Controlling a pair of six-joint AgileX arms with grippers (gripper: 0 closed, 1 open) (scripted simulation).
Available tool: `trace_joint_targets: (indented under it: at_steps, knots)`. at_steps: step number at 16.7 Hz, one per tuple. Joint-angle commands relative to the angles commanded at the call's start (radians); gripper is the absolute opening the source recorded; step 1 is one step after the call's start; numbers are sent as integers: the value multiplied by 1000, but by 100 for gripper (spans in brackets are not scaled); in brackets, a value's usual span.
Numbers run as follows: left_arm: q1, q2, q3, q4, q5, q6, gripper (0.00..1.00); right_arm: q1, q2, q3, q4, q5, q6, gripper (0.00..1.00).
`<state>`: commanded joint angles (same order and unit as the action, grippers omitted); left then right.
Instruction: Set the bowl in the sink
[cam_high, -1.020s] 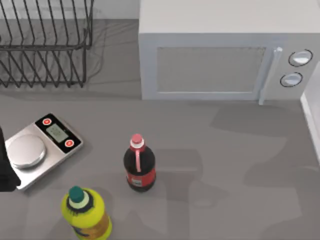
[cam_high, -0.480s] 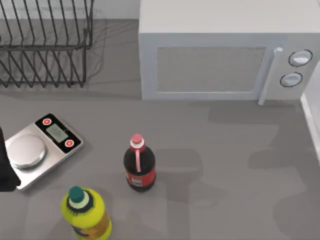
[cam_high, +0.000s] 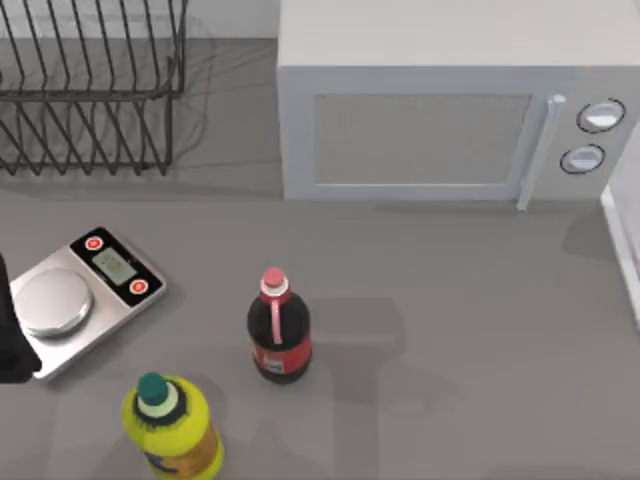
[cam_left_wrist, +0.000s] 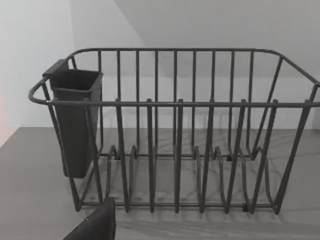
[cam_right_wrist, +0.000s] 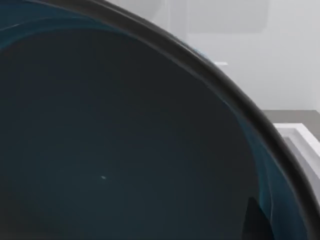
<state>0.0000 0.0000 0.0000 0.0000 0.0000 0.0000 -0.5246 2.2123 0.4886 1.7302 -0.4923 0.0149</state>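
We see the arm's shadow slide off the grey table (cam_high: 450, 300) toward the right; the wide teal-blue bowl (cam_right_wrist: 125, 150) hangs close under our right wrist, near the white sink rim (cam_right_wrist: 300, 137), grip unseen.

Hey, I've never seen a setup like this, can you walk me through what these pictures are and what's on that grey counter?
This is a simulated pair of AgileX robot arms at a grey counter. One picture looks down from above; the other two come from cameras on each arm's wrist.

From above you see a white microwave, a wire dish rack, a kitchen scale, a cola bottle and a yellow bottle. The dark shape at the left edge is part of the left arm, parked by the scale.

The left wrist camera faces that dish rack, with a dark cutlery cup on one end.

The right wrist camera is pressed close to a teal-blue bowl, apparently carried by the right arm, with a white edge beyond, possibly the sink.
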Motion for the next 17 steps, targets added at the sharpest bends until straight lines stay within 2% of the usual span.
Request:
trace_joint_targets:
  at_steps: [4,17]
  knots:
    - [0,0,0,0,0,0,100,-3,4,1,4,0,0,0]
    - [0,0,0,0,0,0,100,-3,4,1,4,0,0,98]
